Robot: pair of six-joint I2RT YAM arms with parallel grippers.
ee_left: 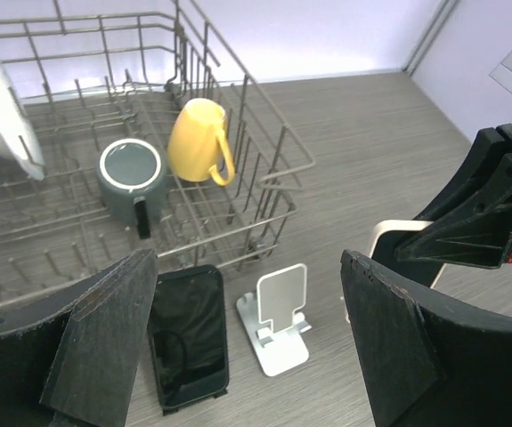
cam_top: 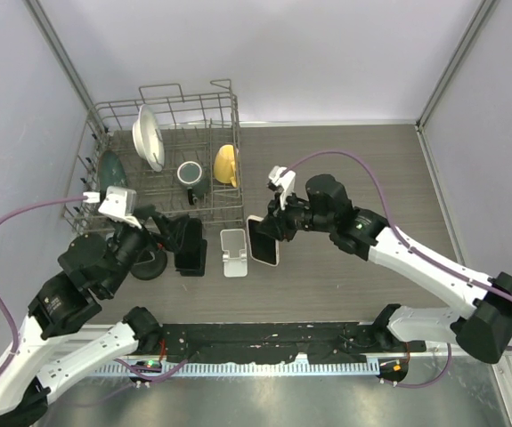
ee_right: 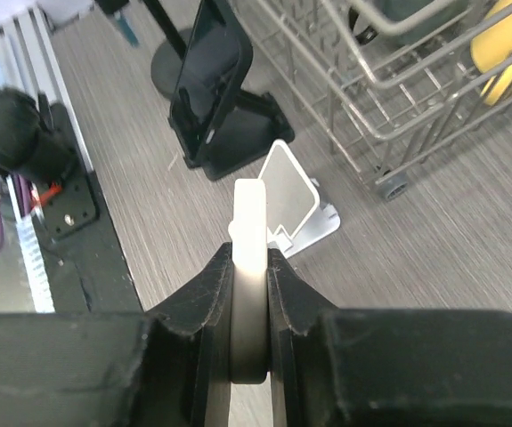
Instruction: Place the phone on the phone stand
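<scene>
The right gripper (cam_top: 270,229) carries a pale-edged phone (cam_top: 263,242) in the air just to the right of the white phone stand (cam_top: 234,253), its fingers pinched narrow across the phone's two flat faces. The wrist view shows the handset edge-on between the pads. From above, phone and stand look apart, and nothing rests in the cradle yet.

The left gripper (cam_top: 168,233) hangs with its fingers spread wide and holding nothing, over a second, black phone (ee_left: 189,334) already propped on a black holder (ee_right: 238,133). A wire dish rack (cam_top: 223,209) sits behind.

The step in hand appears to be the carry-over, with the placing not yet done.

From above, the phone's long axis runs roughly from the far side of the table toward the near edge. Its dark screen is turned mostly up. How steeply it is tipped cannot be told for certain.

The stand's back plate seems to face the near edge, with its lip in front. The next move probably calls for a turn of the wrist so the phone's back meets the plate. A short slide left and a gentle lowering onto the lip would follow, before the fingers let go.
</scene>
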